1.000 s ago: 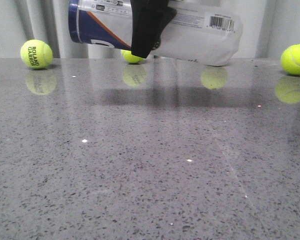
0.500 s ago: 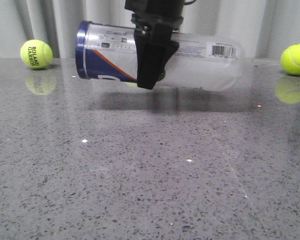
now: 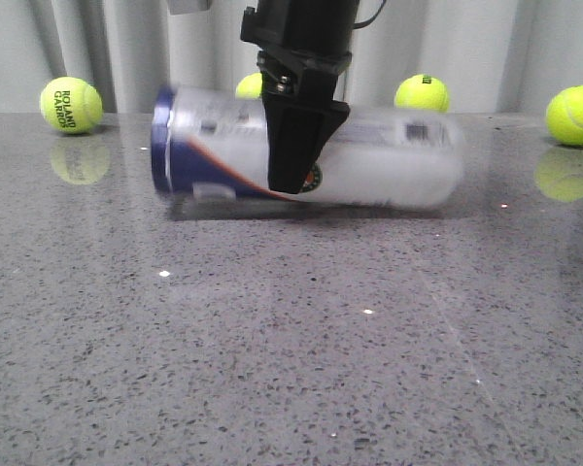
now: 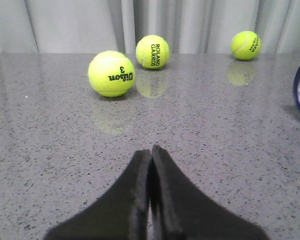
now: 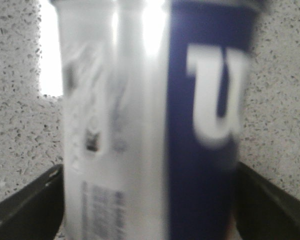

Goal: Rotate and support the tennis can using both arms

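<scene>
Right gripper [image 3: 296, 160] opening mid-body around the tennis can [image 3: 389, 165]; left gripper [image 4: 151, 165] shut, empty; can looks light, slick, squashable, so support the ends.

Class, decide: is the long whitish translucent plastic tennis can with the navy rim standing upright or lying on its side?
On its side. The whitish translucent tennis can stretches horizontally along the grey speckled table, being released mid-length by the right gripper.

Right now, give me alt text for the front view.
A black gripper releases a blurred tennis can lying sideways low over a grey speckled table, navy rim to the left. Four tennis balls sit along the table's far edge before pale curtains.
</scene>
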`<state>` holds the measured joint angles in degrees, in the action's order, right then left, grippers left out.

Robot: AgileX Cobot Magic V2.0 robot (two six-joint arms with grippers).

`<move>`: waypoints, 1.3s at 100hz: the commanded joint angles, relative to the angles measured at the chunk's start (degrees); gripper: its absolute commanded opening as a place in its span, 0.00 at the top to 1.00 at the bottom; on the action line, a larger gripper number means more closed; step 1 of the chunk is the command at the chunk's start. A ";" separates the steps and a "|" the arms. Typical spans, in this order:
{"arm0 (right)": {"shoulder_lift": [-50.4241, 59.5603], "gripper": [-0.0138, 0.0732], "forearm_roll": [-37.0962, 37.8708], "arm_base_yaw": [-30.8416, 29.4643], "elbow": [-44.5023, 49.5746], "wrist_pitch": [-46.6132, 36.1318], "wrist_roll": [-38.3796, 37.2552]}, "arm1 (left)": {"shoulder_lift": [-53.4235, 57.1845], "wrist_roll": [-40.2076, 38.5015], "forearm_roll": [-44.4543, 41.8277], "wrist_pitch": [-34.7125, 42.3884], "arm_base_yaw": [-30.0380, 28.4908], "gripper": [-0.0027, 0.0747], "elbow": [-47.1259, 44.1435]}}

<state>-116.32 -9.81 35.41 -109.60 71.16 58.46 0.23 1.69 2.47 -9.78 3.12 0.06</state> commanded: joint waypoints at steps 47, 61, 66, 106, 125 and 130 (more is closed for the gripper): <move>3.92 0.08 -0.26 0.24 -1.25 4.96 0.68 | 1.90 -0.52 0.47 4.39 -0.02 0.99 -2.54; 5.36 0.08 -0.26 0.99 -1.44 4.96 0.37 | 1.90 -0.52 0.47 4.39 -0.02 0.99 -2.54; 5.93 0.08 -0.26 1.17 -1.44 4.96 -0.35 | 1.90 -0.52 0.47 4.39 -0.02 0.99 -2.54; 11.82 0.08 4.55 1.41 -1.50 4.96 -11.91 | 1.90 -0.52 0.47 4.39 -0.02 0.99 -2.54; 15.04 0.08 11.23 1.41 -1.50 4.96 -40.14 | 1.90 -0.52 0.47 4.39 -0.02 0.99 -2.54; 15.73 0.08 13.62 1.41 -1.50 5.02 -46.01 | 1.90 -0.52 0.47 4.39 -0.02 0.99 -2.54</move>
<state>-104.82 0.00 36.87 -109.60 71.27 24.29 0.23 1.69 2.47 -9.78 3.12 0.06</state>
